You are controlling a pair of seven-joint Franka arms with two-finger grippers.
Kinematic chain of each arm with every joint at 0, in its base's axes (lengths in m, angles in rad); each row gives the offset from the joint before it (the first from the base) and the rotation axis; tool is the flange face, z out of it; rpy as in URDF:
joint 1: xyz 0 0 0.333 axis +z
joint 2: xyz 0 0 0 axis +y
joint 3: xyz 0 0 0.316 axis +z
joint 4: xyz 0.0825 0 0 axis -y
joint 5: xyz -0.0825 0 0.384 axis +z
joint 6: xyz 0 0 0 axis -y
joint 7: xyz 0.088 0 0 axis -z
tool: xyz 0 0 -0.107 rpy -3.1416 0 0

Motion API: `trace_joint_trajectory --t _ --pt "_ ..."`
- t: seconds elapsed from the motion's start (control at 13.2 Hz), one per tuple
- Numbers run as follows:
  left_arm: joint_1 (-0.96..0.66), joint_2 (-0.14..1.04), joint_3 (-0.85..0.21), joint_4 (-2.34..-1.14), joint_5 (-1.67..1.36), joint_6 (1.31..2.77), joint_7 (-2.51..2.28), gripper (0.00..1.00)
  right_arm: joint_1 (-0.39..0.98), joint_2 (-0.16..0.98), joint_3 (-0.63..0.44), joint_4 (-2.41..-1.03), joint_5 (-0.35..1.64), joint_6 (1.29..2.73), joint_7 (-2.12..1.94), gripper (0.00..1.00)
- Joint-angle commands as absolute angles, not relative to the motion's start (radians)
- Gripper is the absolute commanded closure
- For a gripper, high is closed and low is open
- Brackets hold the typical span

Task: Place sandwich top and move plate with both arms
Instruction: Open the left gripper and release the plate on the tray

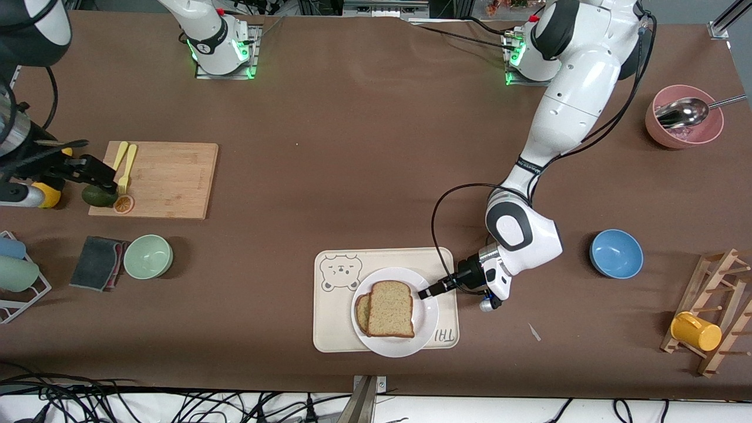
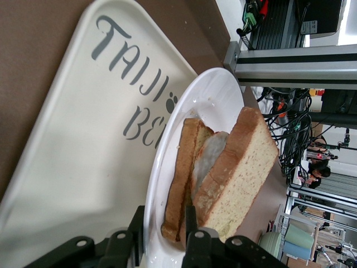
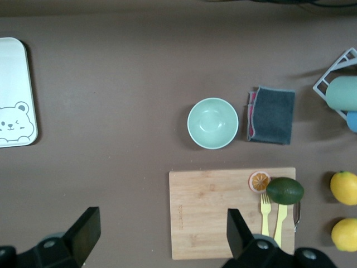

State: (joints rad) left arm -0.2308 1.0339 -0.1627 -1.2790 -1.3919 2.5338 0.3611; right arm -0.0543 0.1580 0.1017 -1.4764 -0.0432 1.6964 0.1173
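The sandwich top (image 1: 390,308), a tan speckled bread slice, lies on another slice (image 1: 361,311) on the white plate (image 1: 426,317), which rests on the cream bear-print tray (image 1: 329,329). My left gripper (image 1: 426,292) is at the plate's rim toward the left arm's end. In the left wrist view the gripper (image 2: 162,215) is part open at the rim (image 2: 146,184) of the plate (image 2: 217,89). The top slice (image 2: 245,162) leans on pale egg white (image 2: 209,156). My right gripper (image 1: 97,173) waits open and empty over the cutting board's edge (image 3: 159,231).
A wooden cutting board (image 1: 161,179) holds a yellow fork and knife, an avocado and an orange slice. A green bowl (image 1: 148,256) and grey cloth (image 1: 97,262) lie nearer the camera. A blue bowl (image 1: 615,253), a pink bowl with a spoon (image 1: 684,116) and a mug rack (image 1: 714,317) stand toward the left arm's end.
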Motion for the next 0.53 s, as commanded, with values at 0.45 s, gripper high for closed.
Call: trace_joint_trajectory --t 0.45 --pt "-0.155 0.965 -0.164 -1.325 -1.253 2.451 0.328 0.44 -0.060 0.106 0.089 -1.516 0.026 1.635 0.127 0.00"
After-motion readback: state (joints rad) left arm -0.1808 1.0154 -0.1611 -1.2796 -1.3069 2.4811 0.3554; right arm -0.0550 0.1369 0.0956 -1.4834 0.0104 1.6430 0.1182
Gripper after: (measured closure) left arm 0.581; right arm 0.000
